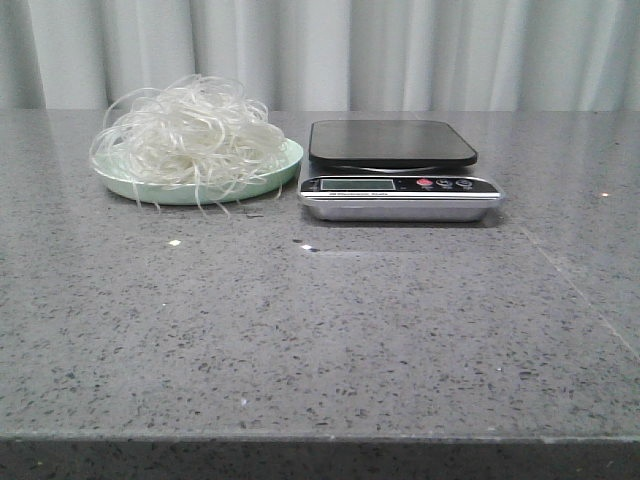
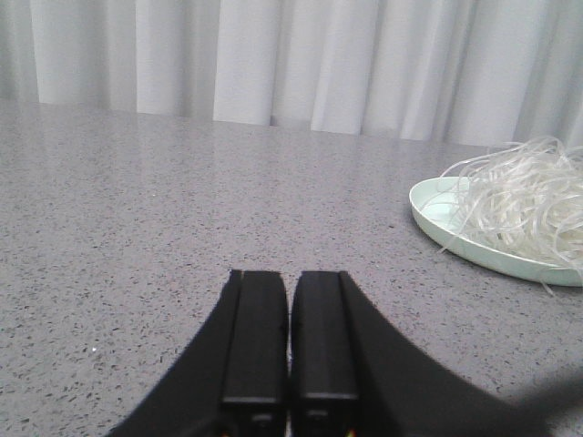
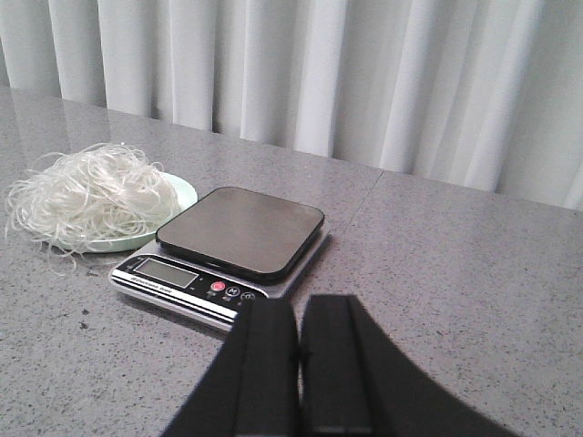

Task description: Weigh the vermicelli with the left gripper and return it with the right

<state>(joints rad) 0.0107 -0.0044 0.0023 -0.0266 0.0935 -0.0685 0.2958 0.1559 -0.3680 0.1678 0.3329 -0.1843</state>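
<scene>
The vermicelli (image 1: pixel 190 130), a fluffy bundle of whitish translucent strands, lies on a pale green plate (image 1: pixel 275 176) at the back left. It also shows in the left wrist view (image 2: pixel 524 205) and the right wrist view (image 3: pixel 91 193). A kitchen scale (image 1: pixel 395 165) with a bare black platform (image 3: pixel 241 228) stands right of the plate. My left gripper (image 2: pixel 290 278) is shut and empty, low over bare table to the left of the plate. My right gripper (image 3: pixel 299 309) is shut and empty, in front of and right of the scale. Neither gripper shows in the front view.
The grey speckled stone table (image 1: pixel 320 330) stretches to its front edge. White curtains (image 1: pixel 400 50) hang behind the table. A few small crumbs (image 1: pixel 175 243) lie on the table in front of the plate and scale.
</scene>
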